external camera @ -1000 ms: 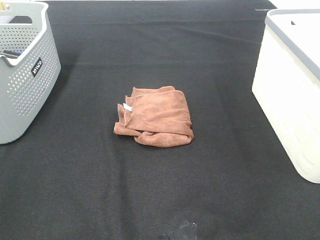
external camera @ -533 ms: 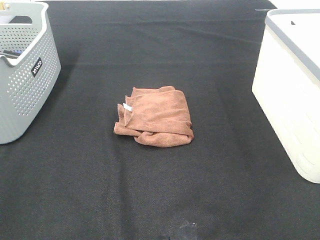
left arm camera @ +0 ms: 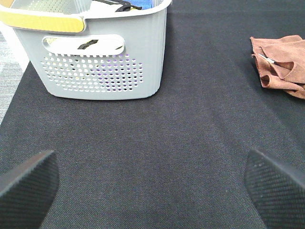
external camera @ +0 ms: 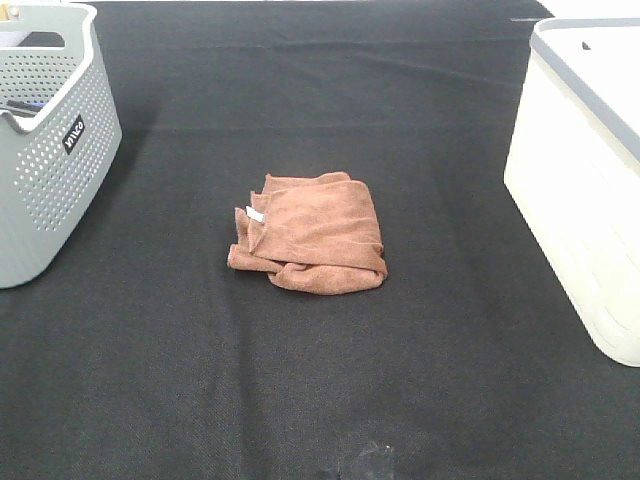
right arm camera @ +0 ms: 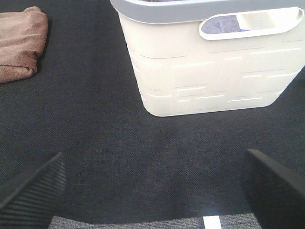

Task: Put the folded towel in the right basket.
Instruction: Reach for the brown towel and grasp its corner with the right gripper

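The folded brown towel lies flat in the middle of the black worktop, between the grey perforated basket on the left and the white basket on the right, well apart from both. The left end effector and the right end effector are both released, fingers spread wide over bare worktop and grasping nothing.

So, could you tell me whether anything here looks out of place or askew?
Nothing serious: the towel is only loosely folded, with uneven layers and a white tag showing at its left edge.
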Robot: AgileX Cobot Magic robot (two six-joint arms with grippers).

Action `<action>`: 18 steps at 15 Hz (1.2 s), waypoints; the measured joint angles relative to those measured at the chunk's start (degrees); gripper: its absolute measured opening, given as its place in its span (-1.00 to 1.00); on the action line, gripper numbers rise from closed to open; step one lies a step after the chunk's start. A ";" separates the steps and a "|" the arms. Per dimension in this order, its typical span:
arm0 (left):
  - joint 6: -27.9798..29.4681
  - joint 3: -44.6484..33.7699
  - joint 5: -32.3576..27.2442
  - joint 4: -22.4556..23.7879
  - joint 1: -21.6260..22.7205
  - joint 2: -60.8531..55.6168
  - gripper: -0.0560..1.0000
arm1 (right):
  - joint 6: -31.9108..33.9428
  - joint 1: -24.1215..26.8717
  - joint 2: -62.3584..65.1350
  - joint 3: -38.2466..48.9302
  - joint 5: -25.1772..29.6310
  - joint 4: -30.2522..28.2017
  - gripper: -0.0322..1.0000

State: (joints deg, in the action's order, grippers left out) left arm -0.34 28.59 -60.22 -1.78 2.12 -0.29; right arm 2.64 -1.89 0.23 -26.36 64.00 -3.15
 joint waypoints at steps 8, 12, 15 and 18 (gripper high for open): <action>0.00 0.00 0.00 0.00 0.00 0.00 0.98 | 0.00 0.00 -39.30 -28.36 5.44 9.74 0.91; 0.00 0.00 0.00 0.00 0.00 0.00 0.98 | -0.57 0.00 -51.85 -40.68 5.61 16.90 0.91; 0.00 0.00 0.00 0.00 0.00 0.00 0.98 | -2.12 0.00 -59.47 -45.26 5.96 19.60 0.91; 0.00 0.00 0.00 0.00 0.00 0.00 0.98 | -5.27 -1.66 -70.99 -51.85 5.79 24.29 0.91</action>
State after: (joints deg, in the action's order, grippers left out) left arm -0.34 28.59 -60.22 -1.78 2.12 -0.29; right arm -2.64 -3.55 -70.76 -78.21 69.79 21.14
